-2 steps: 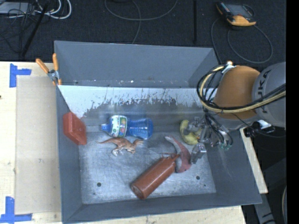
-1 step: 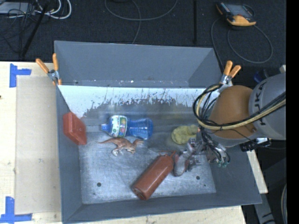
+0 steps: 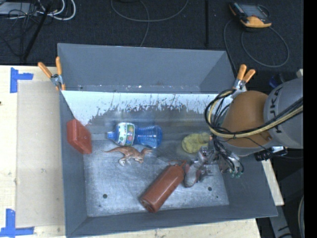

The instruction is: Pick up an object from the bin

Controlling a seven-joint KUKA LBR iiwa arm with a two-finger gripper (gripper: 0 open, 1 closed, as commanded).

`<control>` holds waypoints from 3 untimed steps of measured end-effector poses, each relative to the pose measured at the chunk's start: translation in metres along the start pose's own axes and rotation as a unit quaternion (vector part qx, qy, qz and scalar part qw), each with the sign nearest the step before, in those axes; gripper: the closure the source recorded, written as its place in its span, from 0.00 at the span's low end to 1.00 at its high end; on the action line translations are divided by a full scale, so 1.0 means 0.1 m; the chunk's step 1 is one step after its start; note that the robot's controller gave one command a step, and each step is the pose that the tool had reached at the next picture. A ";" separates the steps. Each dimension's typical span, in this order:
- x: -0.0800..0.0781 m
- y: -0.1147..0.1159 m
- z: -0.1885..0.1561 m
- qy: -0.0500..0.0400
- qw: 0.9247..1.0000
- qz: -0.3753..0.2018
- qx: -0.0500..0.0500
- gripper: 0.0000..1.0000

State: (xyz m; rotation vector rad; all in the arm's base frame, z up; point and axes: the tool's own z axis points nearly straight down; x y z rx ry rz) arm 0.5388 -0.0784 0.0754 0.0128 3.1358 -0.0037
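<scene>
Low down, hand (image 3: 200, 169) by neck of brown bottle (image 3: 161, 187), cannot tell if open

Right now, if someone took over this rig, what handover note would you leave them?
Claw: low in the right part of the bin, at the upper end of the reddish-brown bottle and just below the yellow-green crumpled thing.
Other things: the blue bottle and the toy dinosaur lie mid-bin. The red block leans at the left wall.
Done: the arm is down among the things, and nothing is lifted yet.
Left: grasp one thing, probably the reddish-brown bottle nearest the claw, and lift it out.
</scene>
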 end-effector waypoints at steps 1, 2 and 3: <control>0.07 0.07 -0.38 0.007 1.000 0.003 -0.002 1.00; 0.00 -0.16 -0.99 0.005 1.000 0.015 -0.002 1.00; 0.05 -0.13 -1.45 0.004 1.000 0.019 -0.001 1.00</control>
